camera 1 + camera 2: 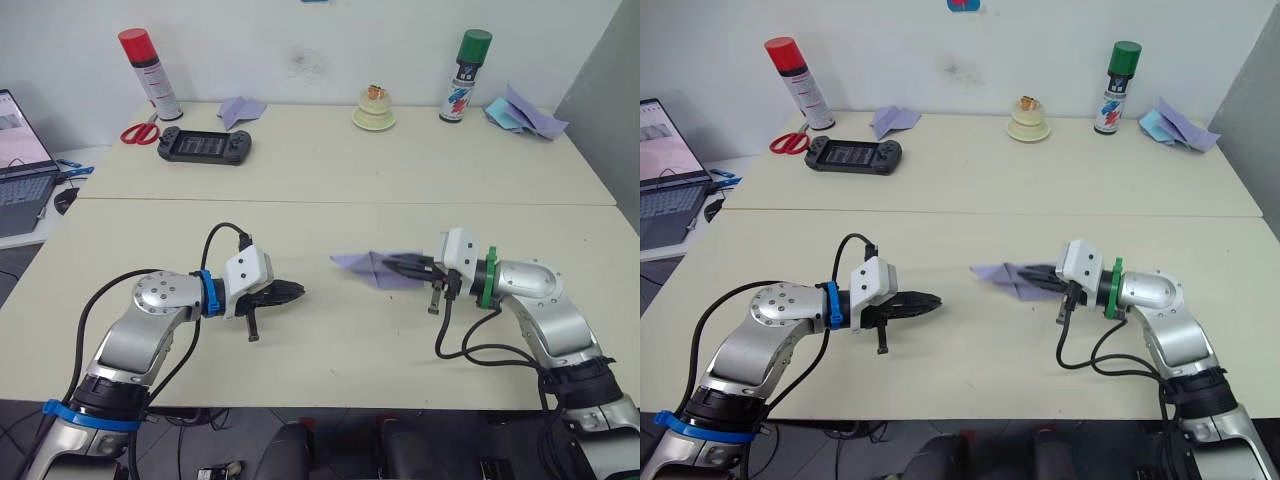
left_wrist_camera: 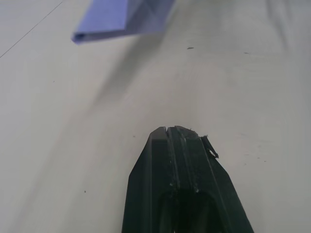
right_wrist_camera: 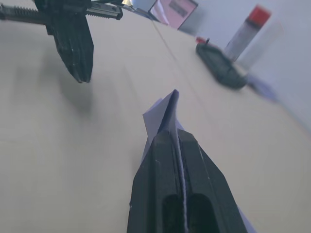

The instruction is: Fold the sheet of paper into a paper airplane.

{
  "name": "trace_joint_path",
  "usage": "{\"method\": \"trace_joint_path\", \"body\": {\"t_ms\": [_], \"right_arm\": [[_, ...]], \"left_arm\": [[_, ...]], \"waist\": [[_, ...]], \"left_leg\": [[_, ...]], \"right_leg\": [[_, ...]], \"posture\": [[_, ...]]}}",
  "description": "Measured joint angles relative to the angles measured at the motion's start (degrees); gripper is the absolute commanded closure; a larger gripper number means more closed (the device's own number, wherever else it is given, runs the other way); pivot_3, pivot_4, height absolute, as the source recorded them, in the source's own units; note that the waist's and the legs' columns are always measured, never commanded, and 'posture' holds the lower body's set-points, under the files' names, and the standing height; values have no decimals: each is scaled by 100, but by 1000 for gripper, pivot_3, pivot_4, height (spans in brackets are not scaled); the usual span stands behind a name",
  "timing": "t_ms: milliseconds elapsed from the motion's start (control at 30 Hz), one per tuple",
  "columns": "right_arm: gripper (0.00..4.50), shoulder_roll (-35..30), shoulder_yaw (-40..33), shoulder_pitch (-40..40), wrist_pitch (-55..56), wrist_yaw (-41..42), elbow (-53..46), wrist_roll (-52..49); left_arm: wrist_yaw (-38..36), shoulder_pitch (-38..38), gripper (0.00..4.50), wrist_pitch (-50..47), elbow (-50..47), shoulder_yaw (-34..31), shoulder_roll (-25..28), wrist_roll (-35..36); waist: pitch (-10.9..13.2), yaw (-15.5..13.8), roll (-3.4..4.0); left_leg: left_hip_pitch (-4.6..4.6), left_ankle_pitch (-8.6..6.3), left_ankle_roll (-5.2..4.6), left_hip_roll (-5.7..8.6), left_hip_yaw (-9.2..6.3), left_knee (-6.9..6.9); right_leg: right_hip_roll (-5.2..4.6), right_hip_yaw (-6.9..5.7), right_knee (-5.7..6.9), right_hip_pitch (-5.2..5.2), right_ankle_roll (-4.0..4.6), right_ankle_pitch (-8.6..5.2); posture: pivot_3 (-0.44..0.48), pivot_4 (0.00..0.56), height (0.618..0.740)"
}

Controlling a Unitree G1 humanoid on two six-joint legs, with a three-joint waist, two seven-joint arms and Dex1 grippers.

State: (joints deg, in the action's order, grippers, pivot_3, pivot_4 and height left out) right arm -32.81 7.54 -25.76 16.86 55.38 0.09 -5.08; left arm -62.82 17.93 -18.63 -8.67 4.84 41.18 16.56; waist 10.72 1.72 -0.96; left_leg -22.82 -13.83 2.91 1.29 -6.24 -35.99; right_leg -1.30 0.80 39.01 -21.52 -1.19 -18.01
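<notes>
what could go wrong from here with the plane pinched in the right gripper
1. The right gripper is shut on the paper airplane at its rear end alone, so the thin nose sticks out unsupported; any drag across the table could bend it or loosen the folds.
2. The left gripper is shut and points at the nose from close by, not touching. Moving straight in could crumple the tip.
</notes>
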Motion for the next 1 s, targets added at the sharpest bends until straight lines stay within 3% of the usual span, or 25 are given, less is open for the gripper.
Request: {"method": "trace_joint_path", "body": {"t_ms": [200, 400, 433, 533, 733, 900, 1000], "right_arm": [[4482, 32, 242, 229, 2969, -770, 1167, 1205], [4482, -37, 614, 749, 4182, -1152, 1927, 1564], [4482, -67, 634, 775, 4227, -1162, 1961, 1573], [3891, -264, 793, 996, 4188, -1112, 2012, 1445], [1773, -637, 866, 1323, 3700, -902, 1635, 1003], [1773, -1617, 754, 2305, 3064, -559, -45, -151], [1929, -1740, 583, 2572, 2366, -645, -1123, -617]], "left_arm": [[-40, 9, 4500, -343, -266, -35, 73, 174], [-183, -35, 4500, -748, -734, -35, 260, 489], [-192, -37, 4500, -775, -785, -35, 260, 527], [-231, -77, 4500, -959, -1033, -33, 337, 634], [-75, -84, 4500, -1050, -1133, -10, 218, 690], [9, -188, 4500, -1085, -1174, 11, 217, 698], [16, -220, 4500, -1002, -1175, 40, 219, 690]], "waist": [[1, 0, -2], [2, 1, -3], [2, 2, -3], [2, -2, -4], [2, -15, -4], [2, -37, -3], [3, 17, -7]], "left_leg": [[0, 10, 17, 0, 9, -2], [9, 10, 17, 0, 12, -9], [14, 10, 16, 0, 12, -9], [18, 5, 7, -1, 9, -11], [15, 6, 7, 0, 7, -16], [10, 5, 5, -1, 2, -15], [24, 5, 6, -6, 8, -16]], "right_leg": [[0, 5, 2, 1, 18, 11], [1, 13, 10, 8, 20, 11], [1, 13, 10, 13, 20, 11], [2, 11, 12, 18, 20, 11], [2, 10, 15, 18, 20, 12], [0, 6, 13, 18, 20, 11], [5, 14, 21, 20, 21, 12]], "posture": [[0, 150, 722], [0, 150, 722], [0, 150, 722], [0, 150, 722], [0, 150, 722], [0, 150, 722], [0, 150, 722]]}}
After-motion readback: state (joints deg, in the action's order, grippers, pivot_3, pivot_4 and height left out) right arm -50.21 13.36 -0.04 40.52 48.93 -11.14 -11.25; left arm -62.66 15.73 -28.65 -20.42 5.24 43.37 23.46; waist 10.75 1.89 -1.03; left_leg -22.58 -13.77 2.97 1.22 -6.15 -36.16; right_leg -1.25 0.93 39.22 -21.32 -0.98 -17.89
